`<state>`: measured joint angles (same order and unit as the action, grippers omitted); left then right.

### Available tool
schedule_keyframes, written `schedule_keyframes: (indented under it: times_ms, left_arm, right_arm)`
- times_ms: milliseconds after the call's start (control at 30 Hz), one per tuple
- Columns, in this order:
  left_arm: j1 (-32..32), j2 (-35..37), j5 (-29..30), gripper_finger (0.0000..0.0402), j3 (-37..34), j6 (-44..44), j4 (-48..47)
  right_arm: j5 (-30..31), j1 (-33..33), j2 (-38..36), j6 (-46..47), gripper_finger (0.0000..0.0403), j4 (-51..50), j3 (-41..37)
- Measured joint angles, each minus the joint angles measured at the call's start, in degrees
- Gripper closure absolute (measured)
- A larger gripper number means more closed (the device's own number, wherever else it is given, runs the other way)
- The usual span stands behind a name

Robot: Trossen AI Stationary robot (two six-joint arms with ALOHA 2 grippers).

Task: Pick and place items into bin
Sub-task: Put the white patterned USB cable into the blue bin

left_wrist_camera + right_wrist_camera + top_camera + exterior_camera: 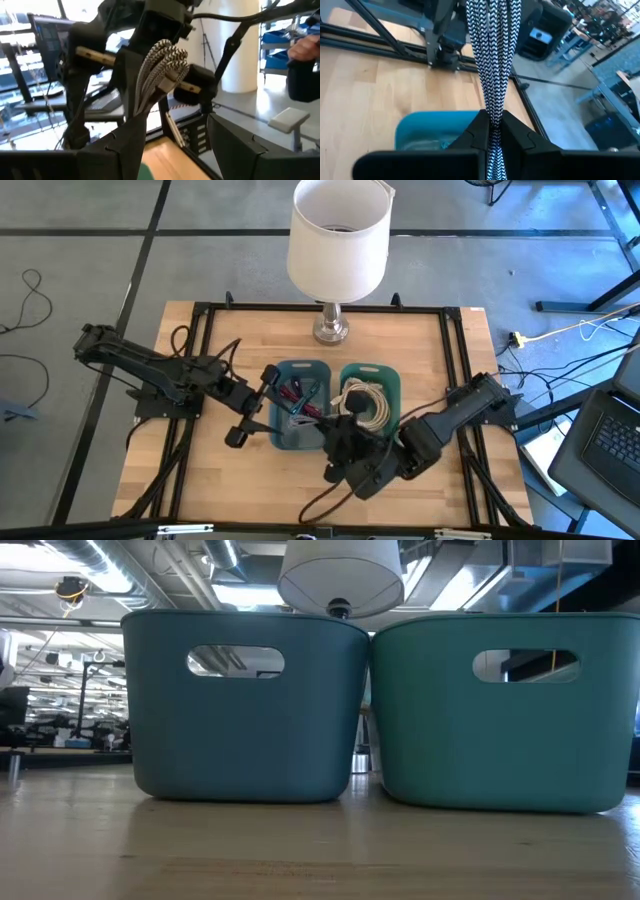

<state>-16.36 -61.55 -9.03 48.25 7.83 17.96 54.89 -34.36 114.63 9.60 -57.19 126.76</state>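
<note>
My right gripper (492,120) is shut on a bundle of black-and-white braided cable (492,60). It hovers at the near side of the two bins (342,425). The left wrist view shows the same bundle (160,65) in the air ahead of my left gripper (178,120). My left gripper is open beside the blue bin's left wall (255,405). The blue bin (300,364) holds red and dark strap pieces (296,393). In the green bin (372,367) lie coiled white cables (362,402). No gripper appears in the low view. My right gripper pinches the braided cable bundle (493,102) between its two fingers (520,132), several strands side by side. The strands run on past the fingertips and out of the wrist picture. In the left wrist view the bundle (165,55) is lifted clear of the table.
A white-shaded lamp (338,240) stands at the table's far edge behind the bins. A black frame (200,308) runs around the wooden tabletop. The blue bin (245,720) and green bin (505,720) stand side by side at mid-table. Bare wood lies to the left and right.
</note>
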Motion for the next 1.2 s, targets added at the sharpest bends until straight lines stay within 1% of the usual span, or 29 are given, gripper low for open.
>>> schedule_keyframes:
  times_ms: [133, 267, 367, 700, 867, 900, 967, 1000, 1067, 1133, 1200]
  left_arm:
    - [0.0, -1.2, -2.5, 0.0197, 0.0, 0.0, 3.4]
    - [0.0, -2.0, -3.0, 0.0197, 0.0, 1.0, 5.3]
    - [0.0, -1.9, -3.1, 0.0197, 0.0, 2.1, 5.8]
    - [-0.2, -1.8, 6.4, 0.0197, 0.0, 8.1, 6.0]
    - [-0.2, -1.8, 9.2, 0.0197, 0.1, 9.1, 6.2]
    - [-0.2, -1.8, 10.6, 0.0197, 0.1, 9.8, 6.1]
    - [0.0, -1.9, 15.6, 0.0196, 0.1, 10.7, 6.0]
    - [0.1, -2.1, 16.0, 0.0196, 0.1, 10.5, 6.0]
    - [0.1, -1.9, 18.3, 0.0196, 0.0, 10.7, 5.8]
    - [0.4, -1.9, 17.6, 0.0196, 0.1, 10.6, 6.1]
    - [0.6, -1.9, 15.3, 0.0196, 0.1, 10.1, 6.2]
  right_arm:
    - [-2.4, 1.6, 0.0, -4.6, 0.0379, 4.5, 0.0]
    - [-5.7, 3.1, 0.0, -8.5, 0.0379, 8.9, 0.0]
    - [-7.8, 3.7, -0.1, -9.6, 0.0379, 10.7, 0.0]
    - [-6.9, 3.9, -0.1, -10.5, 0.0379, 11.7, 0.0]
    - [-6.2, 3.9, -0.1, -10.5, 0.0379, 12.2, 0.0]
    - [-6.1, 3.9, -0.1, -10.5, 0.0379, 12.4, 0.0]
    - [-6.9, 3.9, -0.1, -11.1, 0.0379, 13.6, 0.0]
    - [-6.2, 3.8, -0.1, -11.7, 0.0379, 13.0, 0.0]
    - [-6.7, 3.9, -0.1, -12.0, 0.0379, 13.9, 0.0]
    - [-6.3, 3.9, -0.1, -12.3, 0.0379, 14.2, 0.0]
    - [-6.6, 3.9, -0.1, -13.1, 0.0379, 15.0, 0.0]
